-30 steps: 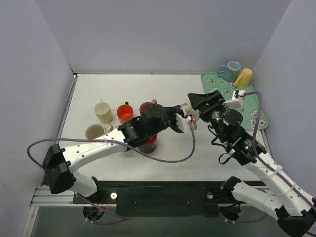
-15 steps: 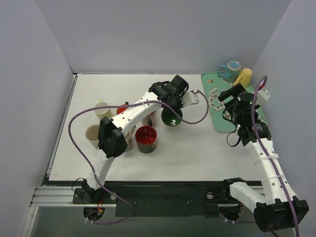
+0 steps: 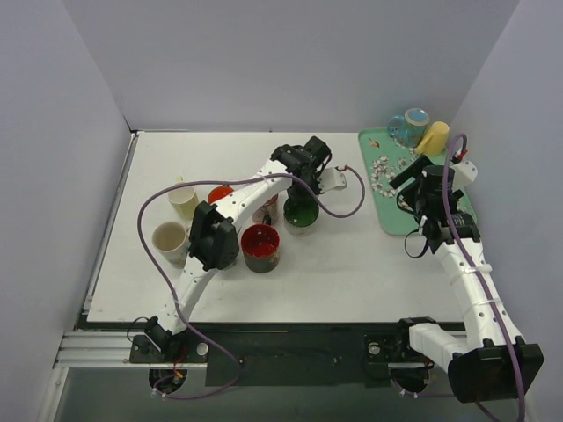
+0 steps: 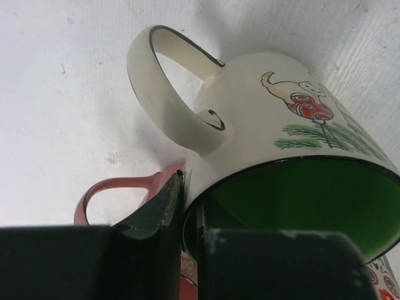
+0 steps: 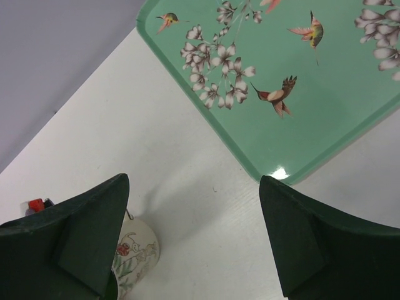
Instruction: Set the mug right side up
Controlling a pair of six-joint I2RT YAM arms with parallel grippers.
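Observation:
The mug (image 3: 302, 212) is white with a green inside and a cat picture. It sits mid-table with its opening facing up. My left gripper (image 3: 305, 186) is shut on its rim, one finger inside and one outside, beside the handle. In the left wrist view the mug (image 4: 269, 125) fills the frame above my gripper (image 4: 190, 206). My right gripper (image 3: 412, 187) is open and empty, over the table by the tray's left edge. In the right wrist view the mug (image 5: 134, 250) shows at lower left behind my open gripper (image 5: 194, 237).
A red mug (image 3: 260, 247) stands just left of the held mug, with a dark red one (image 3: 265, 211), an orange one (image 3: 220, 193) and two cream ones (image 3: 184, 202) (image 3: 169, 237) further left. The green flowered tray (image 3: 440, 215) at the right holds a blue mug (image 3: 409, 126) and a yellow mug (image 3: 434, 138).
My right gripper has drawn back to the right, toward the tray. My left gripper has carried the mug down toward the table's middle and brought its opening to face up.

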